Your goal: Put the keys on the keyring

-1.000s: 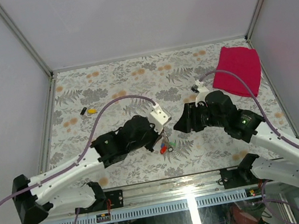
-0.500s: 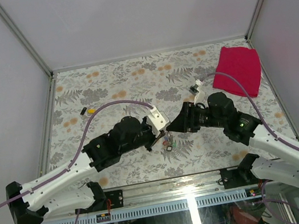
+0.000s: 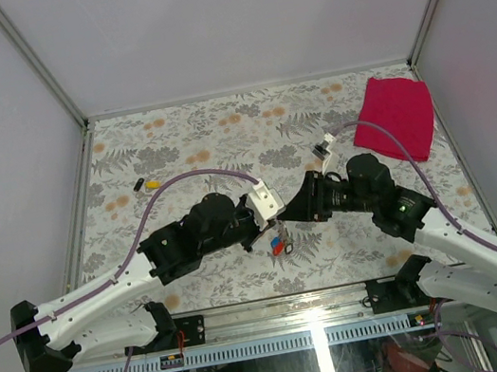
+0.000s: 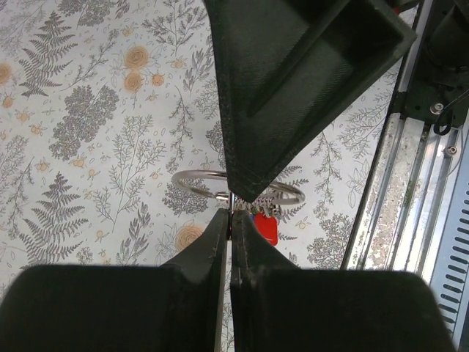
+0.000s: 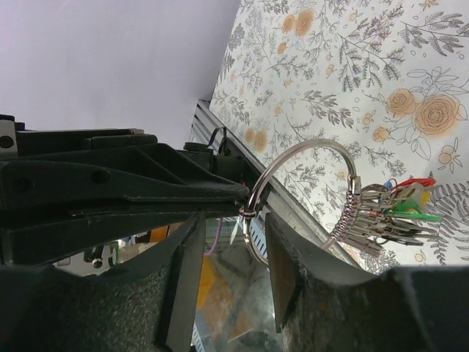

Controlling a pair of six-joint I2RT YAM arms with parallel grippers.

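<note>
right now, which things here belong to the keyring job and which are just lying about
job: keyring, pinched in the left gripper; keys bunched on it; loose yellow key; black key; right gripper
lying about: red cloth

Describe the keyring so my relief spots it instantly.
Look midway along the near edge of the floral table. There the left claw pinches the keyring. It is a bare silver wire loop, unlike the coloured-headed keys hanging from it.
</note>
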